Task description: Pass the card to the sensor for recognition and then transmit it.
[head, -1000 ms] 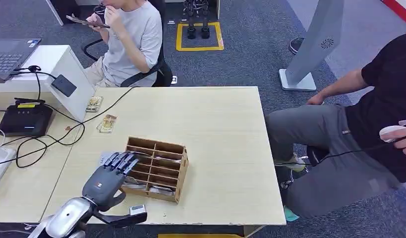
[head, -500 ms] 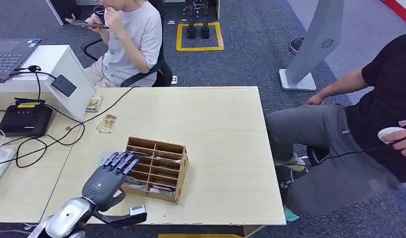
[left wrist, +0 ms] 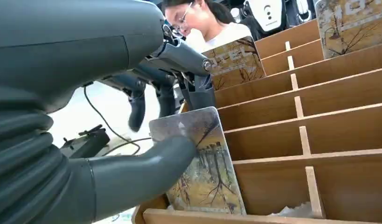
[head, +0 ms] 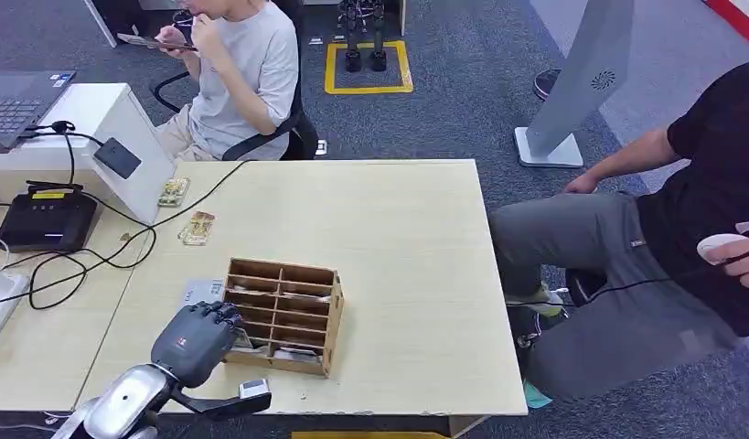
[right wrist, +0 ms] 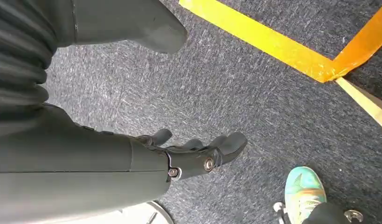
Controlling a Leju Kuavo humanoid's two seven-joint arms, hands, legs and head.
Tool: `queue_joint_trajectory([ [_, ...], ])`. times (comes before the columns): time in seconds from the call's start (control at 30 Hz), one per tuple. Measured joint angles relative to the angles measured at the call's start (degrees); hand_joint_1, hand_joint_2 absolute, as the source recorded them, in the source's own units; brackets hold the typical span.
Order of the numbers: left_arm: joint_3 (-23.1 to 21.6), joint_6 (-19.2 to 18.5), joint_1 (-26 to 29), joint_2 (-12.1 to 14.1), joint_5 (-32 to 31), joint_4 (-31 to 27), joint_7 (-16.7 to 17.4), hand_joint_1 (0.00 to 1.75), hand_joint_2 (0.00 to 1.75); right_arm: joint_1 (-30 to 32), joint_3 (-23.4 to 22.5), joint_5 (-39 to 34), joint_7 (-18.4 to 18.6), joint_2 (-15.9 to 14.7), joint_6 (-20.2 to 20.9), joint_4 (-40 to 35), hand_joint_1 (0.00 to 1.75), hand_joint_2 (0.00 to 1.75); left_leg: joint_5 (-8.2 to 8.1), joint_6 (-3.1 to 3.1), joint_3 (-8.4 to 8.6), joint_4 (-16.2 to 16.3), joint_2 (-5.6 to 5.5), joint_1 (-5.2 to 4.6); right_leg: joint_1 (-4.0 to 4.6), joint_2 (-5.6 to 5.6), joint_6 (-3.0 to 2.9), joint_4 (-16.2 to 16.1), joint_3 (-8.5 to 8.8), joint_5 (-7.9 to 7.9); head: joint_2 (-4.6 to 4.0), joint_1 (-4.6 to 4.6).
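Note:
A wooden compartment box stands on the pale table and holds picture cards. My left hand is at the box's near left corner with its fingers curled in. The left wrist view shows my thumb pressing the face of a tree-picture card in an end slot, with darker fingers behind it. Another card leans in a farther slot. The black card sensor sits on a slanted white stand at the far left. My right hand hangs over the carpet, fingers loose, holding nothing.
Two cards lie near the sensor stand, and a grey card lies left of the box. Cables and a black device occupy the left side table. One person sits behind the table, another to the right.
My left hand's fingers, stretched over the box top before, have curled down onto the card at the box's near left corner. The box has shifted slightly.

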Motion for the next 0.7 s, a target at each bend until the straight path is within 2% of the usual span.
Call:
queue_joint_trajectory([
  [0.43,0.00,0.17,0.01,0.00,0.20,0.00,-0.09,1.75,1.75,0.00,0.00,0.00,0.00,0.04,-0.02,0.00,0.00,1.75,0.00,0.00,0.00,0.00,0.00,0.00,0.00,0.00,0.00,0.00,0.01,0.00,0.00,0.00],
  [0.53,0.04,0.44,0.04,0.13,2.90,-0.19,-1.79,1.75,1.75,0.00,0.00,0.00,0.00,0.04,0.00,0.00,0.00,1.75,0.00,0.00,0.00,0.00,0.00,0.00,0.00,0.00,0.00,0.00,0.01,0.00,0.00,0.00],
  [0.7,0.35,0.79,-0.43,0.13,5.03,-1.84,-1.92,1.75,1.75,0.00,0.00,-0.09,0.00,0.04,0.00,0.00,0.00,1.75,0.01,0.00,0.01,0.00,0.00,0.00,0.00,-0.01,0.00,0.00,0.00,0.00,0.00,0.00],
])
